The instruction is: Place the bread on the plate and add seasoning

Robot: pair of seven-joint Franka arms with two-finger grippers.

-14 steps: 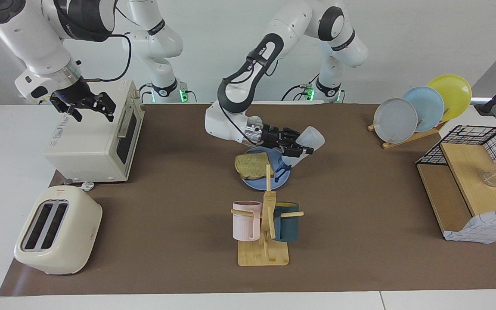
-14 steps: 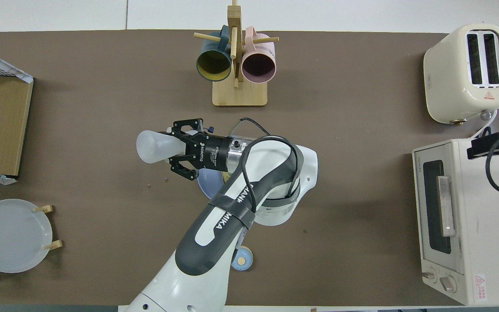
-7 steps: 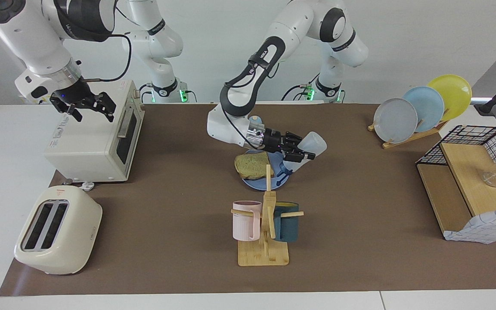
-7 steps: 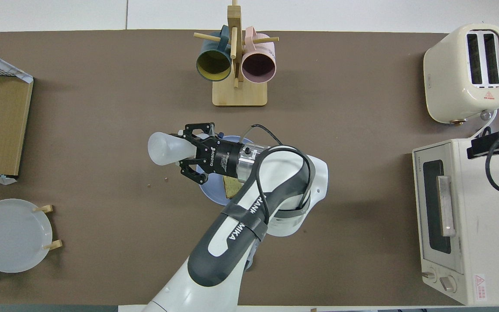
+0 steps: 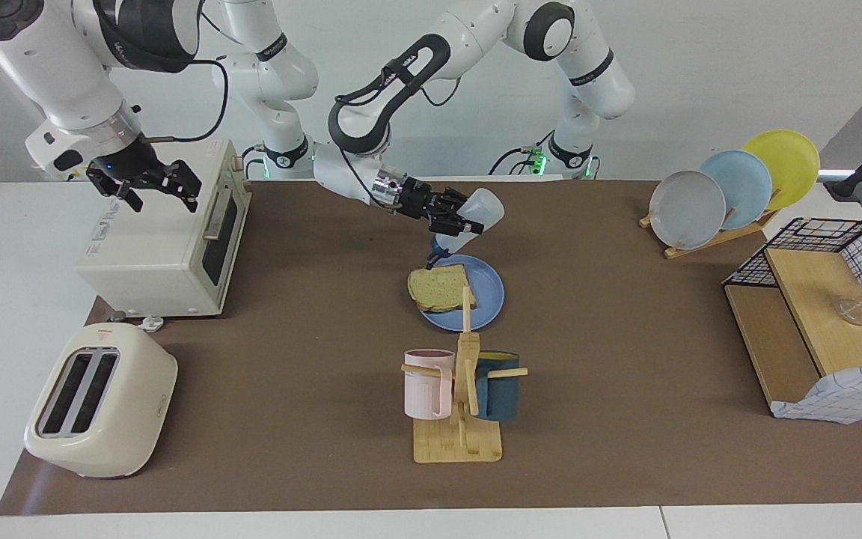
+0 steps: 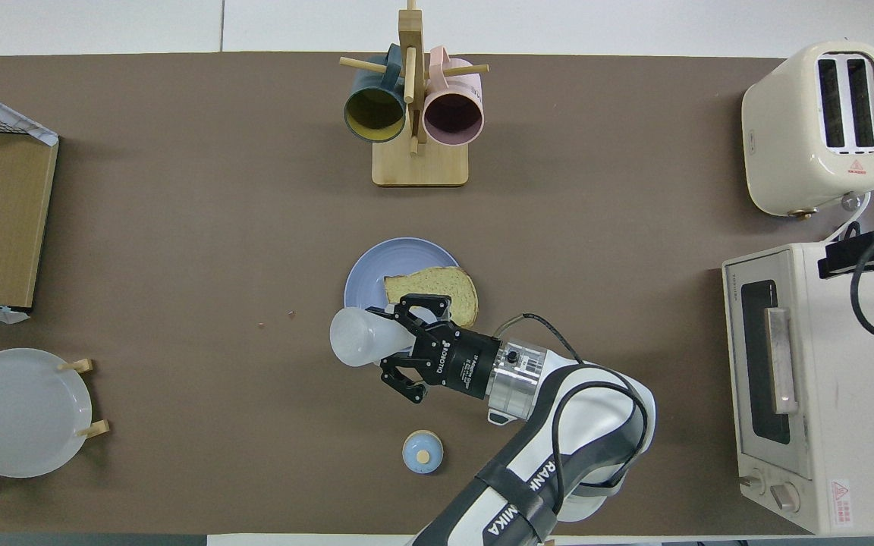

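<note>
The bread (image 5: 438, 288) lies flat on the blue plate (image 5: 487, 301) at the table's middle; both also show in the overhead view, bread (image 6: 437, 288) on plate (image 6: 369, 273). My left gripper (image 5: 455, 221) is shut on the seasoning bottle (image 5: 480, 208) and holds it tilted in the air. Its dark nozzle points down over the edge of the bread nearest the robots. In the overhead view the left gripper (image 6: 407, 345) holds the bottle (image 6: 353, 337) over the plate's rim. My right gripper (image 5: 150, 187) waits open and empty over the toaster oven (image 5: 161, 239).
A mug rack (image 5: 461, 397) with a pink and a dark blue mug stands just farther from the robots than the plate. A small blue-topped bell (image 6: 422, 453) sits nearer the robots. A toaster (image 5: 102, 400), upright plates (image 5: 730, 191) and a wire shelf (image 5: 820, 314) line the table's ends.
My left gripper has swung with the bottle from the plate's edge at the left arm's end across toward the right arm's end. The nozzle now hangs over the bread. The right arm has not moved.
</note>
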